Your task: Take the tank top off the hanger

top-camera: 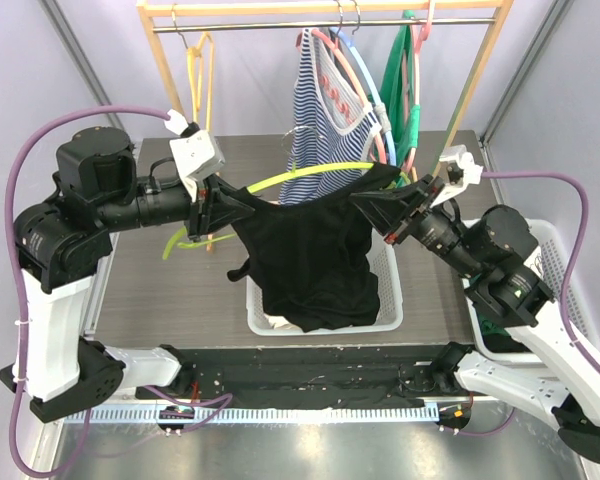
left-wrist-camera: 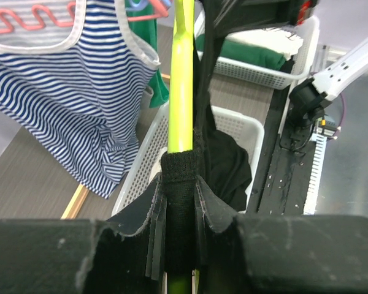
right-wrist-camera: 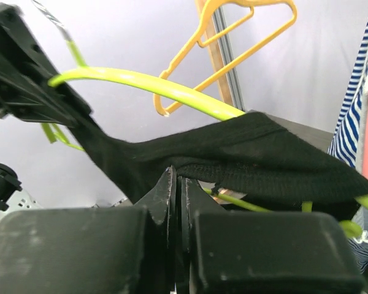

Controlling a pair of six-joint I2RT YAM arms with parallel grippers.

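The black tank top [top-camera: 310, 260] hangs from a yellow-green hanger [top-camera: 300, 175] that is held level between my two grippers, above a white basket [top-camera: 391, 300]. My left gripper [top-camera: 223, 210] is shut on the hanger's left end, where the tank top's strap [left-wrist-camera: 179, 184] wraps the hanger rod [left-wrist-camera: 181, 92]. My right gripper [top-camera: 365, 208] is shut on the hem of the tank top's other shoulder [right-wrist-camera: 251, 159], just below the hanger [right-wrist-camera: 147, 86]. The garment's lower part sags into the basket.
A wooden clothes rack [top-camera: 165, 55] at the back holds a blue-striped tank top [top-camera: 320, 120], a green garment [top-camera: 400, 80] and an empty orange hanger [top-camera: 202, 70]. A second white basket [top-camera: 550, 250] with green cloth stands at the right.
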